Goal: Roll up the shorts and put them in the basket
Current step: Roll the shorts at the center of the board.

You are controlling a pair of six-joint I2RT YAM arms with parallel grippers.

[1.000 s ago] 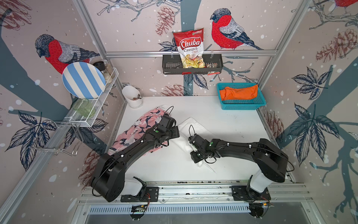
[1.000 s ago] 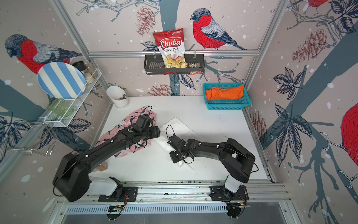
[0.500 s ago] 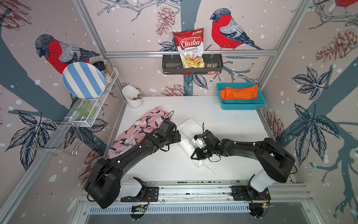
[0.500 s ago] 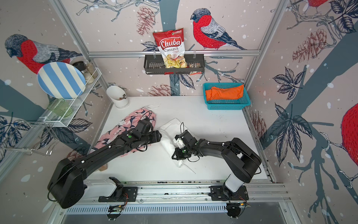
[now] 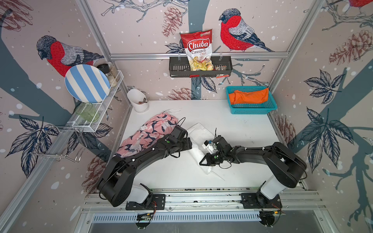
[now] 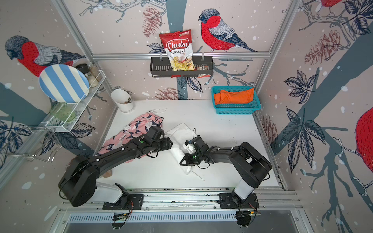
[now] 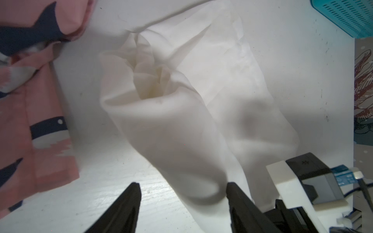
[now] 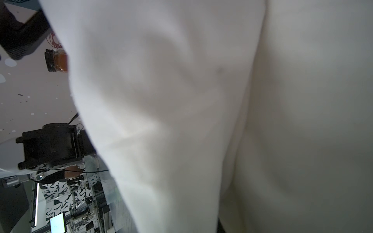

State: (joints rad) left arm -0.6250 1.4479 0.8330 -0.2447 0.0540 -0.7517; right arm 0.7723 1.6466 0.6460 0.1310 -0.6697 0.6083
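Shorts (image 5: 249, 96) lie in the basket (image 5: 252, 111) (back right on the table (image 5: 232, 125)).

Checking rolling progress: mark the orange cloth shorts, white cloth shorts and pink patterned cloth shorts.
orange cloth shorts (image 5: 249, 97): a top view, bundle's middle.
white cloth shorts (image 7: 171, 129): left wrist view, rolled part.
pink patterned cloth shorts (image 5: 149, 134): a top view, spread middle.

Entry: plain white cloth shorts (image 5: 199, 133). Formerly a partly gathered sheet between the two arms, now gathered into a narrow, loose roll (its open end shows in the left wrist view).
Entry: right gripper (image 5: 202, 161). Shifted toward the far wall (image 5: 153, 84), wrist turned over, cloth drawn along.
Entry: left gripper (image 7: 181, 185). Edged closer to the roll.
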